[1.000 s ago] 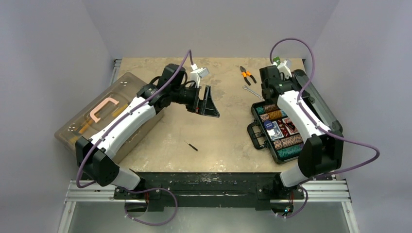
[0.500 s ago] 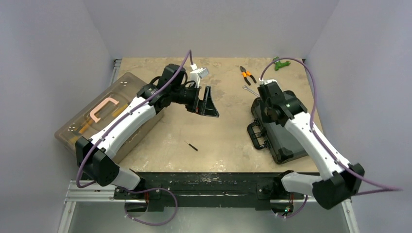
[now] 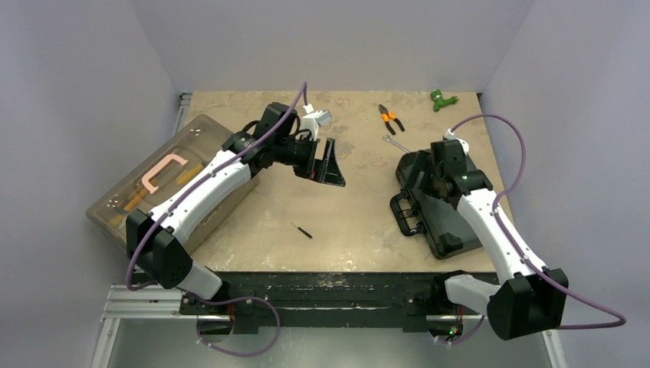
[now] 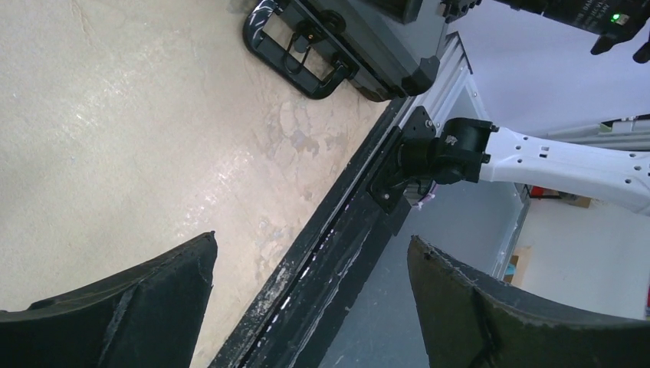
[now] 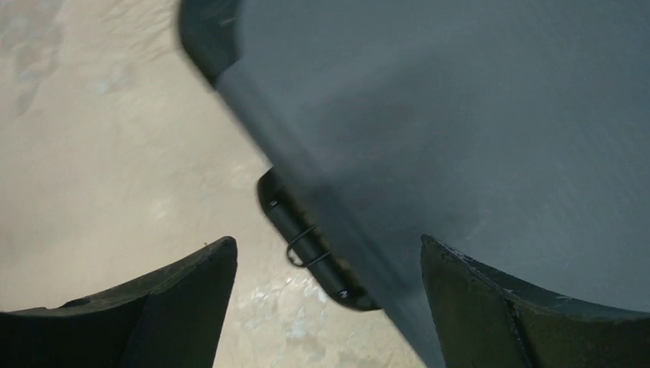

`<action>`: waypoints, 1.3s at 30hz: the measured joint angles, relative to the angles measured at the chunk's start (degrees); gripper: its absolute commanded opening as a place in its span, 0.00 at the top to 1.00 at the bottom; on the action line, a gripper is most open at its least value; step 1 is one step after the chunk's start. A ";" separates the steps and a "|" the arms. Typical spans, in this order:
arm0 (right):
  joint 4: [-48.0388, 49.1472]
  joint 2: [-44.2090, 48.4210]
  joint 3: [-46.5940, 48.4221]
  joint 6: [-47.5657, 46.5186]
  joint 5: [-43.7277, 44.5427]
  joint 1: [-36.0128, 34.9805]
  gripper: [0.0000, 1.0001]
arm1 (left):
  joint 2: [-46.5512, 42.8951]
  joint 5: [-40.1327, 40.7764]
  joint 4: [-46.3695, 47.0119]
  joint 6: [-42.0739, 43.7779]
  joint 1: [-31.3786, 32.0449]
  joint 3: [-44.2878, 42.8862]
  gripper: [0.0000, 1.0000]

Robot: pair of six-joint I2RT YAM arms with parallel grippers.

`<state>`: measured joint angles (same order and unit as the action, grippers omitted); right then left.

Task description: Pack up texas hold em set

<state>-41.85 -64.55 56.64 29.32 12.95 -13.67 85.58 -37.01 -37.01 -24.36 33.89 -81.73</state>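
Right now we find the case (image 3: pixel 435 215) lying shut on the right side of the table (image 3: pixel 360 207). Its lid is down, and its handle (image 3: pixel 402 213) faces the middle of the table. The right gripper (image 5: pixel 327 241) hangs over the far part of the lid. Its wrist view shows the jaws spread wide with nothing between them, and only the grey lid and a dark fitting at the case's edge lie below. That view is blurred, so we cannot tell whether a finger touches the lid.

The left gripper (image 3: pixel 328 162) is held up over the middle of the table, well apart from the case. Its jaws are also wide and hold nothing. Through its wrist camera we look past the fingers (image 4: pixel 130 307) to bare table, the near rail and the case's handle in the distance.

On the left lies the toolbox (image 3: pixel 123 203) with its pink handle (image 3: pixel 162 173), and the left arm reaches across above it. Toward the far edge we see pliers (image 3: pixel 391 117), with a wrench (image 3: pixel 395 143) just beyond the case. A small green thing (image 3: pixel 442 98) sits near the far right corner. A thin dark tool (image 3: pixel 302 229) lies alone between the two arms, near the front edge.
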 measured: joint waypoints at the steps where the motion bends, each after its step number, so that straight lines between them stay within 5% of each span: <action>1: 1.01 -0.76 -1.31 1.03 0.24 1.95 0.36 | 0.52 0.00 0.00 0.00 0.00 0.00 0.11; 4: 2.54 -0.63 -3.76 3.37 1.86 4.94 0.80 | 2.25 -0.02 0.02 0.00 0.31 0.00 0.13; 6: 3.98 -0.52 -4.20 4.83 2.78 6.01 0.89 | 3.72 -0.09 0.04 0.00 0.98 0.00 0.16; 14: 12.22 1.86 -12.22 9.66 3.61 7.69 0.92 | 10.75 -1.79 3.39 -1.79 5.81 0.22 0.31; 26: 26.86 2.16 -19.56 16.13 1.42 8.72 0.92 | 25.00 2.56 22.58 -15.34 15.13 1.90 0.66; 39: 34.71 4.00 -24.06 17.27 0.83 8.87 0.93 | 36.72 8.87 39.28 -27.82 18.14 0.17 0.69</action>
<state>-7.14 -60.55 32.58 46.59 13.78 -4.80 122.30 -28.14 2.26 -52.18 52.03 -81.56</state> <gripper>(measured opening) 0.063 0.309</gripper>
